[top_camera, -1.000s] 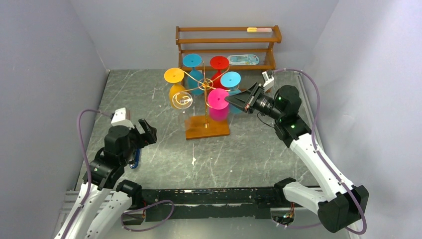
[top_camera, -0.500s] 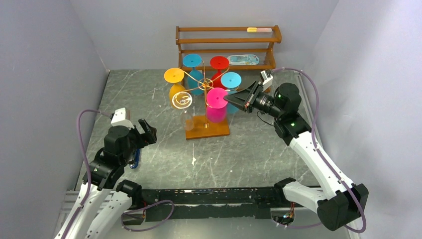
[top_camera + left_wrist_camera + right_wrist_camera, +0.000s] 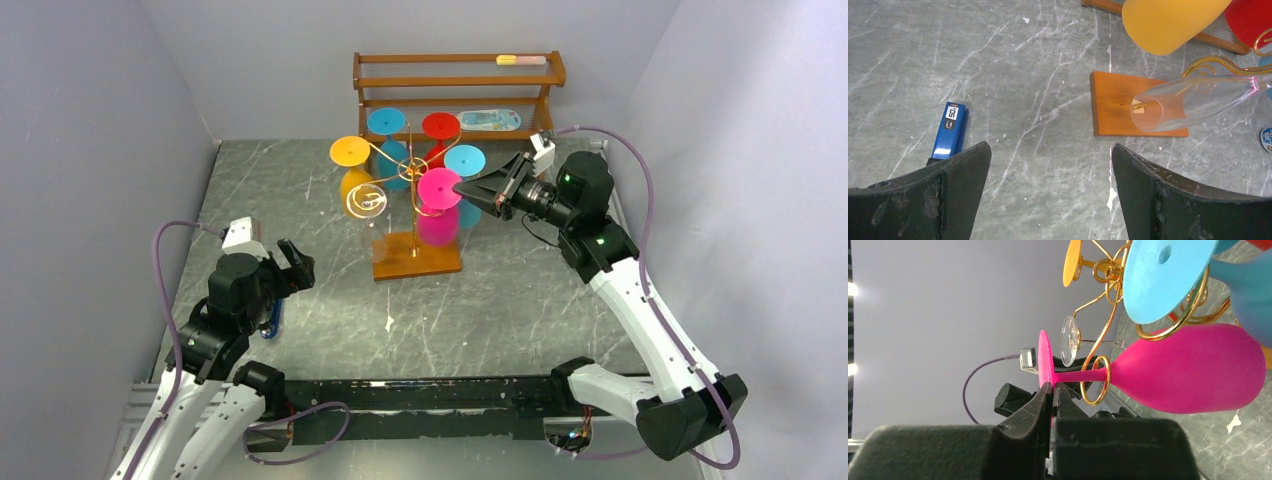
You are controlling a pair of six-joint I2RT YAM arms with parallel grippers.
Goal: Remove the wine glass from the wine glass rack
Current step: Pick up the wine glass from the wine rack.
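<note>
Now vs. a second back: right claw (image 3: 463, 186) has shifted toward 12 o'clock in the top view and risen slightly. The pink wine glass (image 3: 440, 190) went with it, so its round foot sits higher in the frame, bowl hanging below. Judgement: the grip is carrying the glass, but removal is not done. The right wrist view shows the stem threaded through a gold wire loop (image 3: 1095, 380). So the glass is on the rack (image 3: 412, 222), at its 5 o'clock side, and has to slide out through that loop's open end.

Right claw: clenched, fingers almost meeting, pinching the thin edge of the pink foot at its 6 o'clock rim in the wrist view. Touches nothing else.

Left claw (image 3: 1048, 150): spread wide, holding nothing. It hovers over the table (image 3: 1038, 100) at about 8 o'clock from the rack, with a blue box (image 3: 950, 127) just beside one finger.
</note>
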